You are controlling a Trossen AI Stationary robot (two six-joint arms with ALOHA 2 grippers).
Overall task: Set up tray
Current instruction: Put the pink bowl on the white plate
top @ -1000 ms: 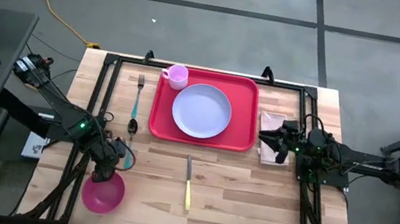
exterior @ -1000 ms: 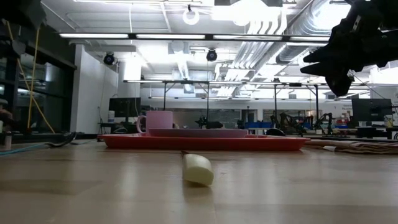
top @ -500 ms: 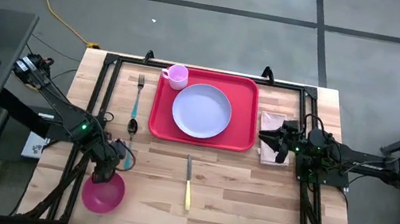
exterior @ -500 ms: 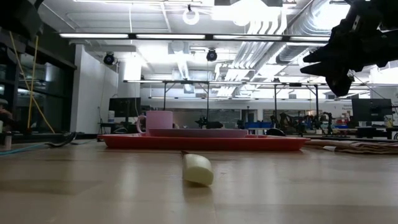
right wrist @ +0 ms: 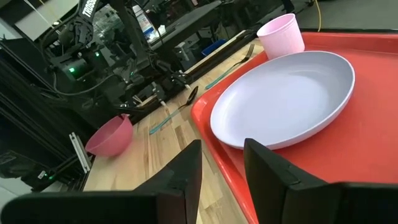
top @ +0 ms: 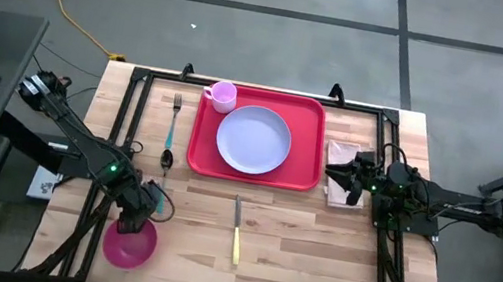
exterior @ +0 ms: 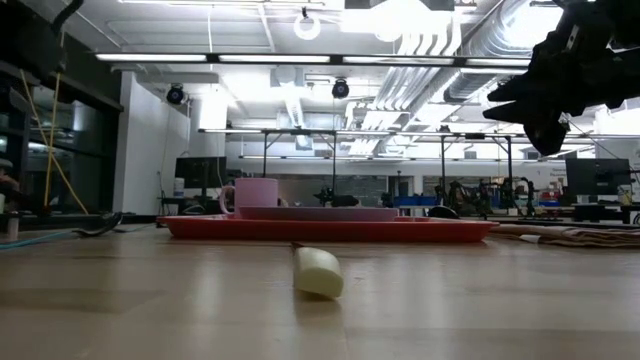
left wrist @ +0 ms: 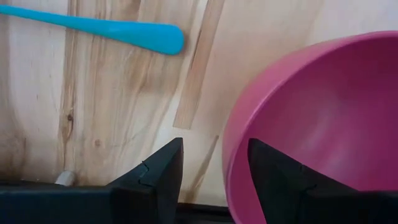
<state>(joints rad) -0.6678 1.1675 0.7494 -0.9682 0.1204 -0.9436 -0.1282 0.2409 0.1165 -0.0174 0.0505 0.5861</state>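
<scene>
The red tray (top: 310, 120) lies at the table's far middle, with a lavender plate (top: 253, 139) and a pink cup (top: 222, 95) on it. A magenta bowl (top: 129, 243) stands on the wood at the near left. My left gripper (top: 141, 210) points down over the bowl's far rim. In the left wrist view it (left wrist: 214, 168) is open, one finger outside the rim (left wrist: 231, 162) and one over the inside. My right gripper (top: 335, 175) hovers level at the tray's right, open and holding nothing (right wrist: 221, 171).
A fork (top: 175, 114) and a teal-handled spoon (top: 167, 158) lie left of the tray; the spoon's handle end (left wrist: 143, 34) is close to my left gripper. A yellow-handled knife (top: 236, 232) lies at the near middle. A napkin (top: 342, 155) lies under my right gripper.
My left gripper has sunk a little toward the magenta bowl, its fingers staying as wide apart as before. The bowl and all other things stay where they were.
</scene>
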